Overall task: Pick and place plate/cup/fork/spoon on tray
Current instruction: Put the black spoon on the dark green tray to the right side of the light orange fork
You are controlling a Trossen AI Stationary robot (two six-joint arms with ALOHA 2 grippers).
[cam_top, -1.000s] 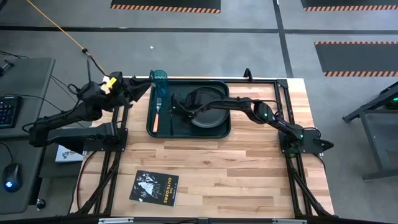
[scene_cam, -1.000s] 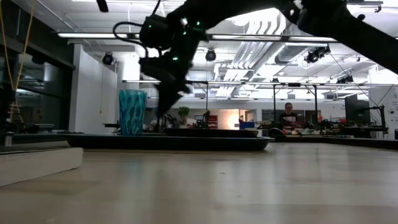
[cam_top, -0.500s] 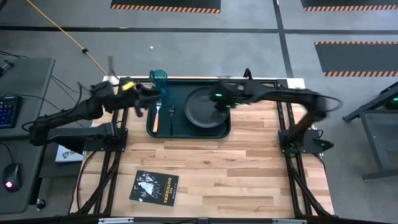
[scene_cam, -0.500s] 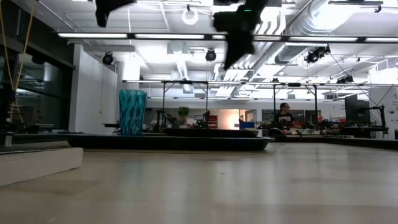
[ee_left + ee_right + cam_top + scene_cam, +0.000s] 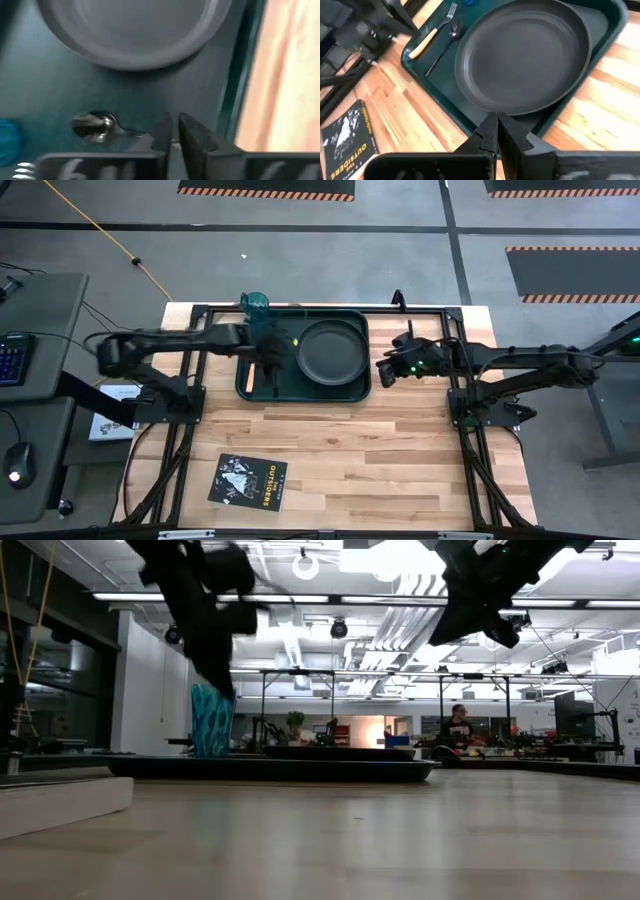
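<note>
The dark green tray (image 5: 300,388) lies at the table's far middle. On it rest the dark plate (image 5: 330,350), the tan-handled fork (image 5: 427,40) and the dark spoon (image 5: 442,50), side by side left of the plate. The teal cup (image 5: 255,305) stands upright at the tray's far left corner. My left gripper (image 5: 272,352) hangs shut above the tray, over the fork and spoon; the spoon's bowl (image 5: 92,124) shows beyond its fingers. My right gripper (image 5: 383,372) hovers shut just off the tray's right edge, near the plate (image 5: 520,55).
A black booklet with white print (image 5: 248,481) lies near the table's front left. Bare wood spreads between the tray and the front edge. Black frame rails run along both sides of the table. A person sits far off in the room behind (image 5: 458,725).
My right gripper has risen from the spoon's place on the tray and drawn back toward the table's right edge, past the plate. My left gripper has swung from beside the cup at the far left to above the fork and spoon.
</note>
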